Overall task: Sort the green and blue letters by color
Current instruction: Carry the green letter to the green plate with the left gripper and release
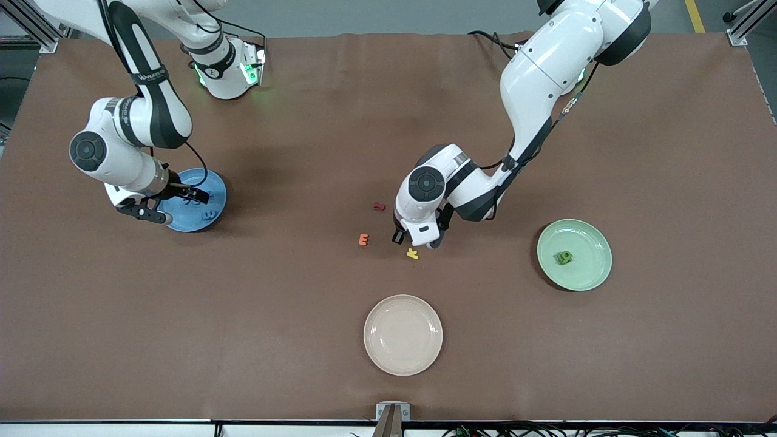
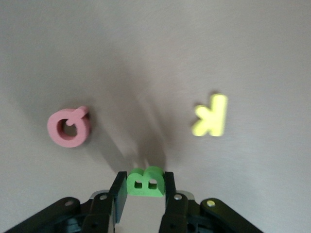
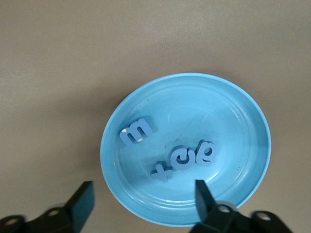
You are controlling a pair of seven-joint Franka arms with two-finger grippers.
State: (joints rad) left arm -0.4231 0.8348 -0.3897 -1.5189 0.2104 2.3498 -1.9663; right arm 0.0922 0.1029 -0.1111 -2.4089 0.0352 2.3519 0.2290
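Note:
My left gripper (image 2: 144, 177) is shut on a bright green letter B (image 2: 145, 182), low over the middle of the table. In the front view the left gripper (image 1: 415, 241) hides that letter. Another green letter lies on the pale-green plate (image 1: 598, 243) toward the left arm's end. My right gripper (image 3: 143, 198) hangs open and holds nothing, over the rim of the blue plate (image 3: 243, 111). Several blue letters (image 3: 137, 132) lie in that plate. From the front the right gripper (image 1: 173, 205) is over the blue plate (image 1: 182, 224), toward the right arm's end.
A yellow K (image 2: 211, 115) and a pink round letter (image 2: 69, 127) lie on the table by the left gripper. The front view shows the yellow K (image 1: 413, 254), an orange E (image 1: 363, 239) and a dark red letter (image 1: 379, 206). A beige plate (image 1: 402, 335) sits nearer the camera.

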